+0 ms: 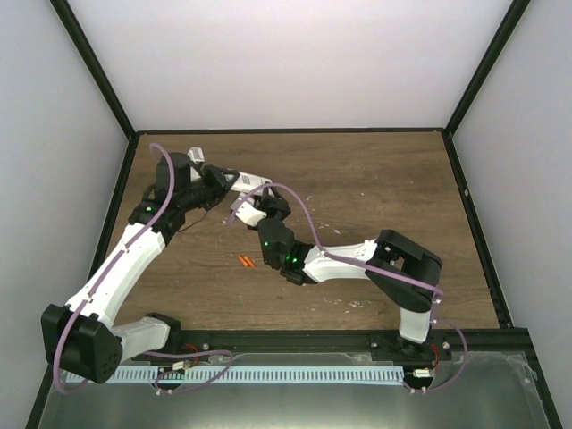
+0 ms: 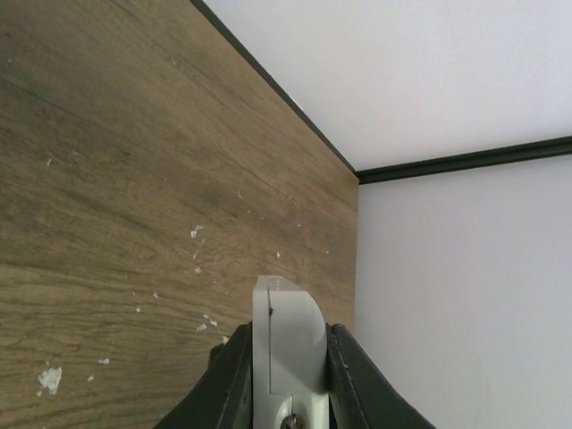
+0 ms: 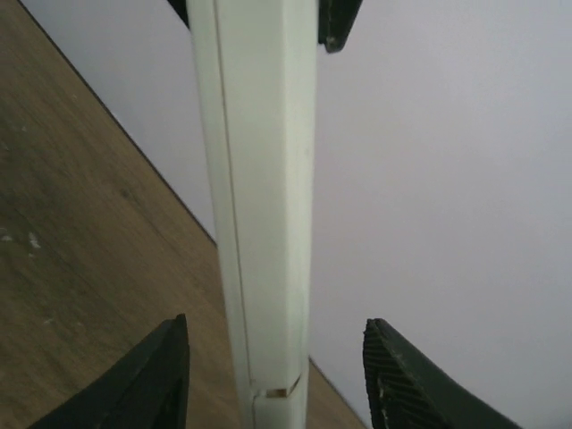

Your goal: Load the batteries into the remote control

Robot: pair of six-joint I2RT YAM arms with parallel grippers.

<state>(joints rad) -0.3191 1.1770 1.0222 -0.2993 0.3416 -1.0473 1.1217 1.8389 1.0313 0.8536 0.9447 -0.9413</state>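
Left end effector (image 2: pixel 288 335) is clamped on the remote (image 2: pixel 288 308). Right end effector (image 3: pixel 275 331) has its fingers apart, either side of the remote, not touching it. Batteries (image 1: pixel 246 261) lie on the table (image 1: pixel 384 188).

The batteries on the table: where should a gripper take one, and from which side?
Probably from straight above, pinching one of the batteries end to end. They lie flat on the table, side by side with almost no gap, so a jaw would hardly fit between them.
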